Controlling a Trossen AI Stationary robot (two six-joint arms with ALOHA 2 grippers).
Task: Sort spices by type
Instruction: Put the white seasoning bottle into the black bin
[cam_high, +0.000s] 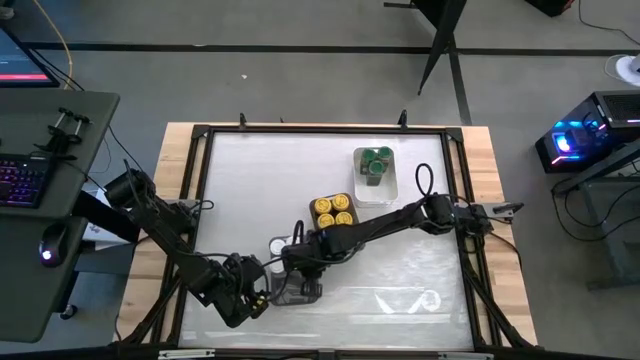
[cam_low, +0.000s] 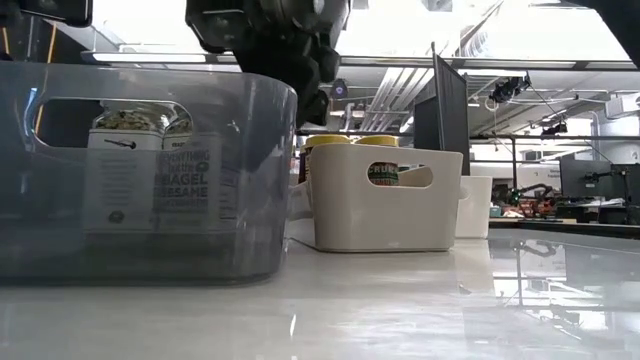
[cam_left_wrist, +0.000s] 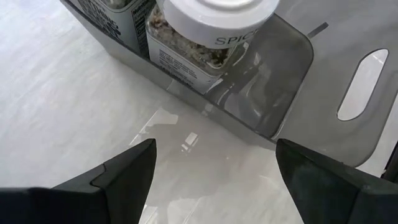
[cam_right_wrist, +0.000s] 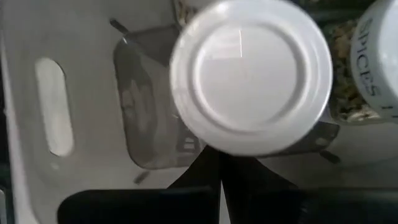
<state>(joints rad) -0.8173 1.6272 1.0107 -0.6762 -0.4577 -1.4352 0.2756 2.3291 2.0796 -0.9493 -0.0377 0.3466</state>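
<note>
Spice jars with white lids (cam_left_wrist: 211, 18) stand in a grey see-through tray (cam_low: 150, 260) near the table's front middle. My right gripper (cam_right_wrist: 221, 165) hangs shut over this tray, pointing steeply down, right beside one white lid (cam_right_wrist: 249, 74). A second white-lidded jar (cam_right_wrist: 373, 62) stands next to it. My left gripper (cam_left_wrist: 214, 149) is open above the bare table just outside the tray's wall (cam_left_wrist: 292, 93), with nothing between its fingers. Yellow-lidded jars (cam_high: 332, 210) stand in a white tray (cam_low: 385, 215). Green-lidded jars (cam_high: 375, 160) stand in a clear tray farther back. My right gripper's shut fingers come from above and end at the rim of the white lid (cam_right_wrist: 214, 146) of a jar standing upright in the grey tray. The lid hides their tips, so I cannot tell whether they touch it.
The three trays stand close together around the table's middle. A raised dark frame (cam_high: 200, 140) runs around the white table top. The tray's plain long wall faces my left gripper. The table shows bare toward the far left and near right.
</note>
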